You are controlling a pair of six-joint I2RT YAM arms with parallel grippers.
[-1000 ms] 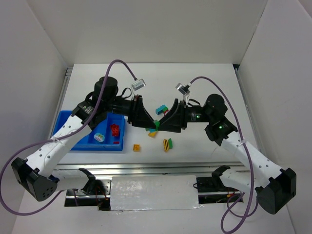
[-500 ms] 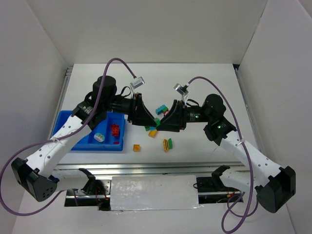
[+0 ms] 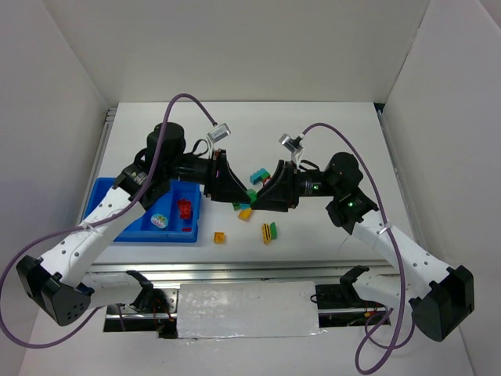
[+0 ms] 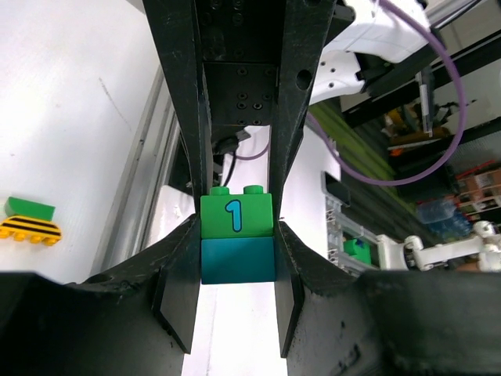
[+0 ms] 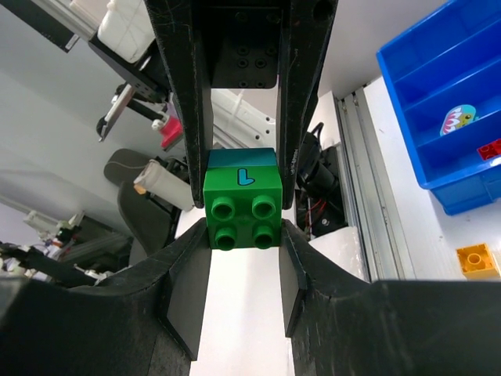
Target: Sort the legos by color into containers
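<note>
The left gripper point(image 4: 237, 252) was pinched on a teal brick point(image 4: 238, 262), one finger flat against each side. The right gripper point(image 5: 243, 235) faced it head-on and was clamped the same way on a green brick point(image 5: 243, 207). The two bricks were stacked together as one block, the green one marked with a "1". The pair was held off the table point(image 3: 337, 133), to the right of the blue tray point(image 3: 102, 193), between the two fingertip pairs.

Several bricks lay loose on the table, all right of the tray:
- An orange brick point(image 3: 220, 236) lay near the tray's front right corner.
- A yellow brick point(image 3: 245, 214) lay farther right, under the grippers.
- A yellow-and-black piece with a green brick against it point(image 3: 269, 232) lay farther right again.
- A small cluster of teal, green and red bricks point(image 3: 258, 174) lay beyond the grippers.

Inside the tray, red bricks point(image 3: 185, 208) sat in the compartment nearest the grippers. A pale rounded piece point(image 3: 160, 221) sat in the next compartment along. The left arm crossed above the tray's back part and hid it.
</note>
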